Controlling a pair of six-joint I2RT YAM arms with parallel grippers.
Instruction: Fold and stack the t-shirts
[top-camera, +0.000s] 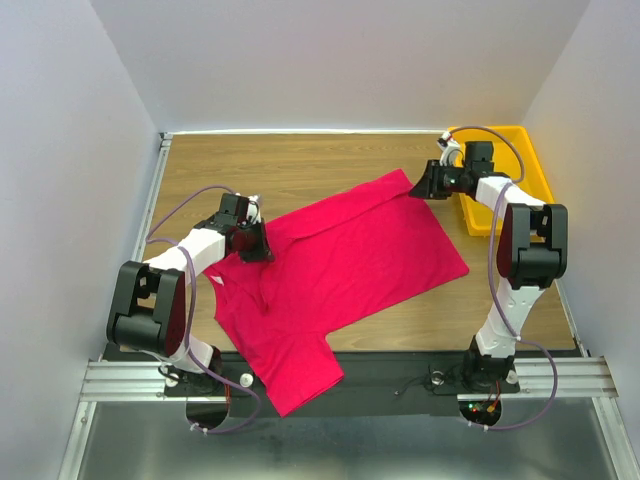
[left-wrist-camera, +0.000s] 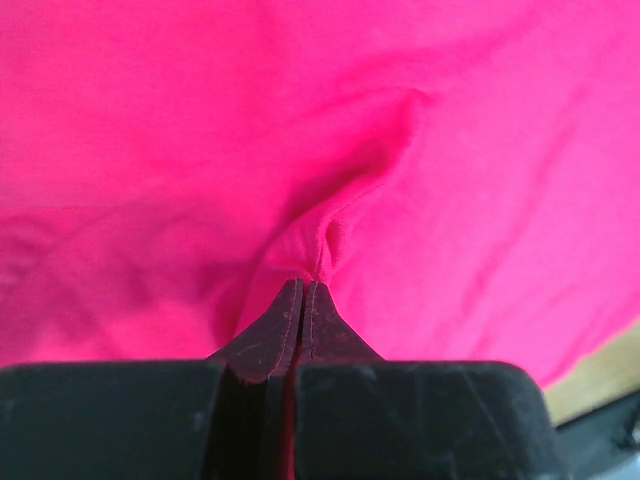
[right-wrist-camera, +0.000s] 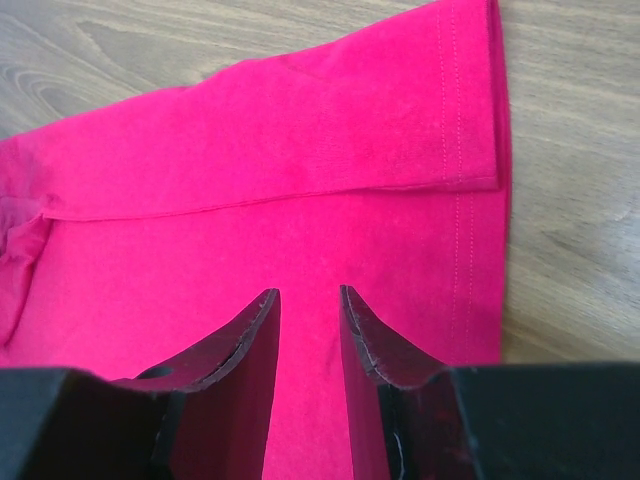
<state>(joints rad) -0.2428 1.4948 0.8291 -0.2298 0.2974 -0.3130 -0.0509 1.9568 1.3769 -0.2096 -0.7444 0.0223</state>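
Now: t-shirt (top-camera: 340, 270) spread on the table (top-camera: 300, 165), left of the yellow tray (top-camera: 530, 150). The left gripper (left-wrist-camera: 303, 290) pinches a fold far from the tray; the right gripper (right-wrist-camera: 308, 292) sits narrowly parted over the tray-side corner.

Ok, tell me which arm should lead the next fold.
Left, probably: the left gripper is shut on a pinch of the t-shirt; the right gripper hangs open over it, gripping nothing.

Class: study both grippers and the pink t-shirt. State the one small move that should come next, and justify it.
Probably the right gripper should close on the corner of the t-shirt: its jaws stand apart over the cloth, while the left gripper is shut on a pinch of fabric. Then both could lift together.
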